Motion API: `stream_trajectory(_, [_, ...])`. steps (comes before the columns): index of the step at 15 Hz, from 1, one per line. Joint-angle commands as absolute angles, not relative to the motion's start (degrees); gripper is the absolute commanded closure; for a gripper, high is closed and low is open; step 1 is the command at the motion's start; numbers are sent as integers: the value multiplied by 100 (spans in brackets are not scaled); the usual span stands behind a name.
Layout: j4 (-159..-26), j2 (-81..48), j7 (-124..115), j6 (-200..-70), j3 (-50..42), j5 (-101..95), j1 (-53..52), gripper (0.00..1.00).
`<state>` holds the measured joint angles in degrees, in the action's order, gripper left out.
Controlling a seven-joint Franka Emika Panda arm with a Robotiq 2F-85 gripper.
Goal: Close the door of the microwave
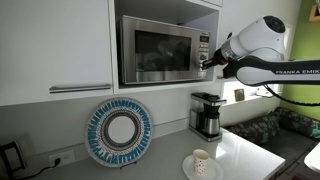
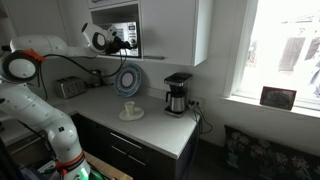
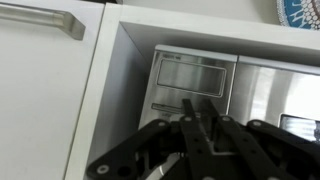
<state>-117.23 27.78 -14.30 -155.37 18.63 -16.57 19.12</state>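
The stainless-steel microwave (image 1: 160, 50) sits in a white cabinet niche and also shows in an exterior view (image 2: 127, 38). Its dark glass door (image 1: 153, 50) lies flat against the front and looks closed. My gripper (image 1: 207, 57) is at the microwave's right end, by the steel control strip; it also shows in an exterior view (image 2: 118, 42). The wrist view looks upside down. There my two fingers (image 3: 200, 108) are pressed nearly together with nothing between them. They point at the control panel (image 3: 193, 80), with the door's steel frame (image 3: 262, 92) beside it.
A black-and-steel coffee maker (image 1: 207, 113) stands on the counter under my gripper. A blue patterned plate (image 1: 119, 131) leans on the wall. A cup on a saucer (image 1: 201, 162) sits near the counter's front. A toaster (image 2: 68, 87) stands further along. White cabinet doors flank the niche.
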Motion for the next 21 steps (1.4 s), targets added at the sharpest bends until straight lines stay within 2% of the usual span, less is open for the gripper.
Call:
stream_trajectory(1, [-11797, 2810, -1428, -15557, 1608, -1952, 1669, 100])
stream_trajectory(21, [-11719, 2563, -1542, -15830, 1355, -2103, 1593, 100])
